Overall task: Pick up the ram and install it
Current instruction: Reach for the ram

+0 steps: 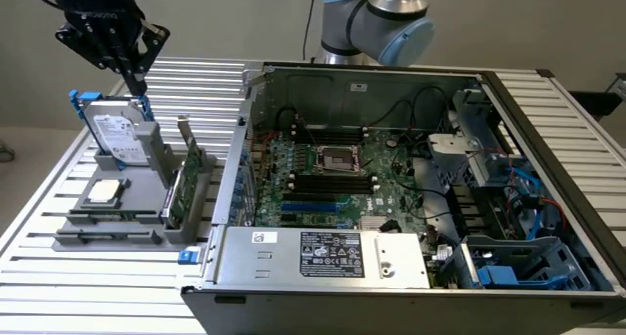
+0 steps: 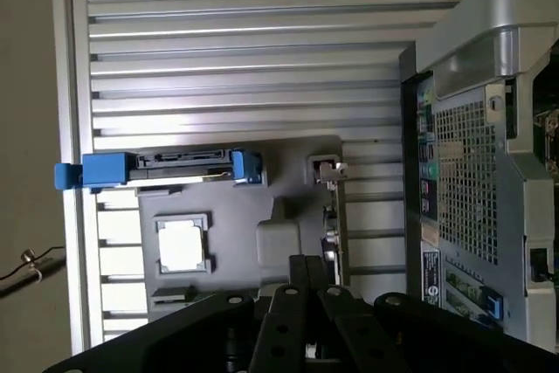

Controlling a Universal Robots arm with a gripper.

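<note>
**Inspector:** State of the pincer [image 1: 137, 84]?

**Assessor:** Clenched. The fingers are pressed tip to tip with nothing between them. It hangs close above the upper corner of the hard drive [image 1: 116, 133], and I cannot confirm whether they touch.

**Inspector:** What lies beneath it?

**Assessor:** A grey fixture [image 1: 146, 236] resting on the slatted tabletop [image 1: 98, 291]. The drive stands upright in it, directly under the pincer. Lower down and farther from the pincer, the processor chip [image 1: 108, 192] lies flat in its own recess. To one side of the drive, toward the computer case [image 1: 323, 273], the expansion card [image 1: 190, 175] stands on edge. In my judgement each part has its own seat so that it offers a free edge from above and does not shift.

**Inspector:** And the ram?

**Assessor:** The ram [image 1: 105, 216] appears as a thin greenish strip lying lengthwise in the fixture. It is beyond the processor chip and is the part farthest below the pincer. It is well apart from the fingers and has not been picked up. It is too slender here for me to make out its chips.

**Inspector:** Its destination?

**Assessor:** The case lies on its side with the cover off, well away from the pincer. The motherboard [image 1: 293, 159] therefore faces upward, and the black memory slots [image 1: 333, 182] beside the processor socket are open to a descent from above. I see no green stick standing in those slots, so I judge installation not begun.
</note>
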